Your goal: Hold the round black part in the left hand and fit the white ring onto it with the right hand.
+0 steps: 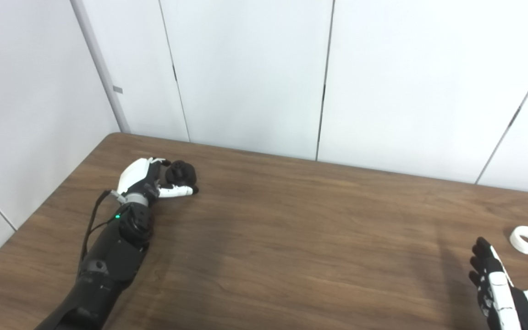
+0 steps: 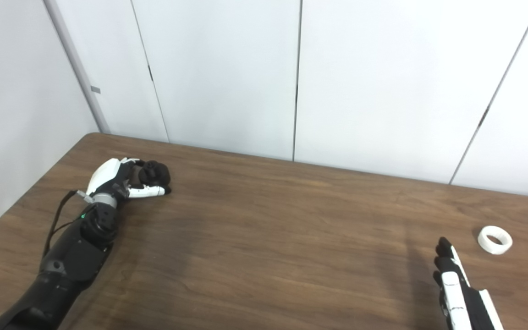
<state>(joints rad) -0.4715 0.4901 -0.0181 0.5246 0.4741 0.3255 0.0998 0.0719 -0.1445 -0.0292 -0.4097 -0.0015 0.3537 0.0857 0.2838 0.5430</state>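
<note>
**Inspector:** What did you record at the far left of the table (image 1: pixel 291 238)?

**Assistant:** The left hand (image 1: pixel 154 179) lay low over the wooden surface near the far left corner. Its fingers (image 1: pixel 179 191) were curled around the round black part (image 1: pixel 180 172), which sat inside the grasp, between the curled fingers and the palm. Whether the part rested on the table or was lifted clear could not be told.

**Inspector:** And the right side?

**Assistant:** The right hand (image 2: pixel 454 284) entered from the near right edge, fingers stretched out flat and slightly apart, pointing away toward the far side. It held nothing. Part of the hand was cut off by the frame's lower edge.

**Inspector:** Location of the white ring (image 2: pixel 495 239)?

**Assistant:** It lay flat on the table at the right, hole facing up, just beyond and to the right of the right hand's fingertips (image 2: pixel 442 245). There was a visible gap of bare wood between them; no contact.

**Inspector:** Separation of the two parts?

**Assistant:** Well apart. The black part was at the far left, the ring at the near right, with open tabletop between. White wall panels (image 1: pixel 245 73) stood behind the table's far edge.
</note>
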